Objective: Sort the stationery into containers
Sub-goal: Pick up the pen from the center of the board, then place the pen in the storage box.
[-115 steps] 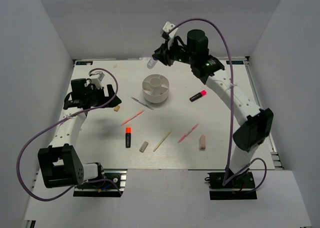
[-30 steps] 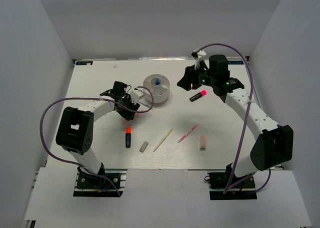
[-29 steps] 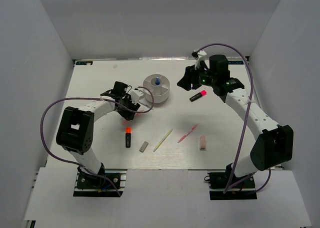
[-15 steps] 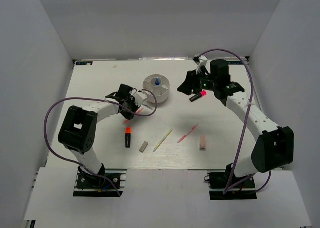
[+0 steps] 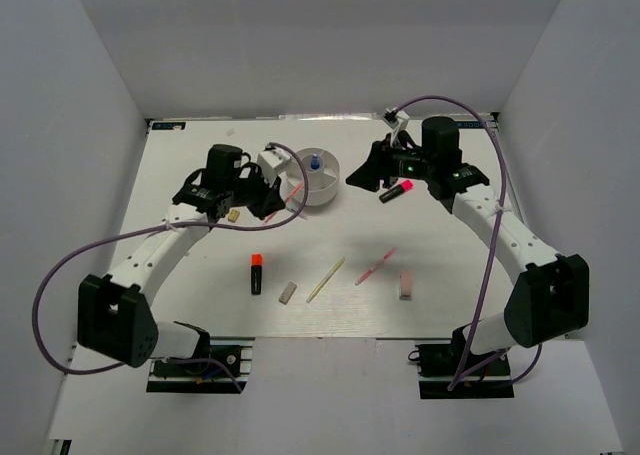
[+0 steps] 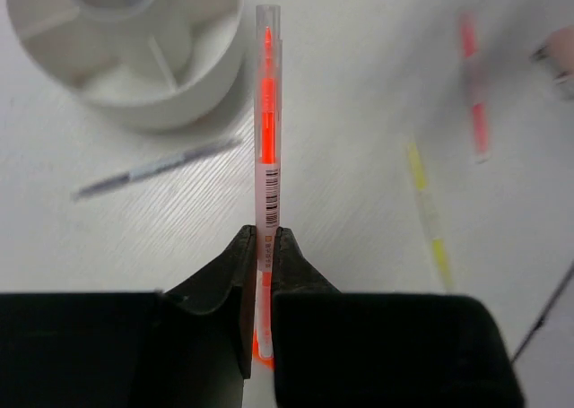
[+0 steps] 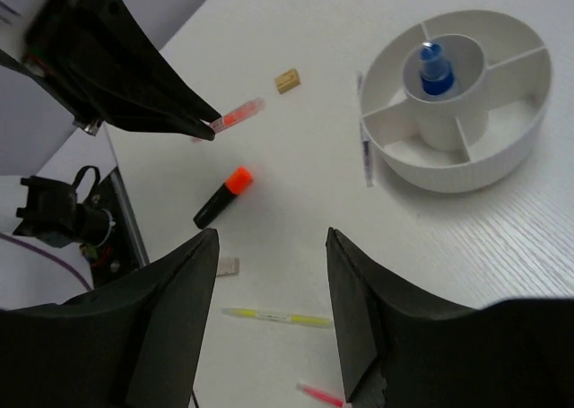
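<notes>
My left gripper [image 6: 264, 247] is shut on a thin pink pen [image 6: 267, 112], held above the table with its far end pointing toward the white tub [image 6: 170, 94]. From above, this gripper [image 5: 268, 197] hangs just left of the tub [image 5: 325, 187]. A blue-capped bottle [image 7: 433, 67] stands in the tub's centre cup. A grey pen [image 6: 157, 168] lies against the tub's base. My right gripper [image 7: 271, 247] is open and empty, hovering right of the tub [image 7: 466, 170], close to the pink-capped highlighter [image 5: 397, 191].
Lying loose on the table are an orange-capped highlighter [image 5: 256, 274], a grey eraser [image 5: 287, 293], a yellow pen [image 5: 325, 280], a second pink pen [image 5: 376, 266], a pink eraser [image 5: 406, 284] and a beige eraser [image 5: 233, 215]. White walls enclose three sides.
My left gripper has closed on the pink pen, lifted it off the table and swung back toward the left of the tub. The right gripper has moved lower and slightly right.
</notes>
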Controlling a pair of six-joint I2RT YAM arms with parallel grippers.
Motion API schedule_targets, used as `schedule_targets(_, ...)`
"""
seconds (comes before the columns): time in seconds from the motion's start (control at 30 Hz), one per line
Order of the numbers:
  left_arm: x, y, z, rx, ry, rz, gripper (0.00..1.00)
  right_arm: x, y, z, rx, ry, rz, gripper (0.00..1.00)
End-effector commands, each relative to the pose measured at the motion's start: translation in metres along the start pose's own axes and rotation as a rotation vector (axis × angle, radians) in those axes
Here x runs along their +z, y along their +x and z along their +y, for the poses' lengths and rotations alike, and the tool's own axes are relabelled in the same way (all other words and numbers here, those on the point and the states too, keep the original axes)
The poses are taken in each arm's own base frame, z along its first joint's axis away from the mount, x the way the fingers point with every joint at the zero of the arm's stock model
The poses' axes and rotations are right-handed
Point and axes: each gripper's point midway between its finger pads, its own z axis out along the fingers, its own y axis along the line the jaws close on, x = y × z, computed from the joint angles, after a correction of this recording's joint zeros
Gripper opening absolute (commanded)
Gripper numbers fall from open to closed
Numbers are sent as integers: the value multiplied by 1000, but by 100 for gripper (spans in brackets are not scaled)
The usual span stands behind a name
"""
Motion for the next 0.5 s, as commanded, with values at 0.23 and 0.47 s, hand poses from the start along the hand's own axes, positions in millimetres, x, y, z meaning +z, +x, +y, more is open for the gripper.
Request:
schedule_targets(0.23, -32, -97, -59, -115, 317, -269, 2, 37, -21, 60, 11, -261, -31, 62)
schedule_targets(0.47, -30, -109, -59, -126, 345, -294, 2, 52, -34, 64, 53, -263, -54, 64)
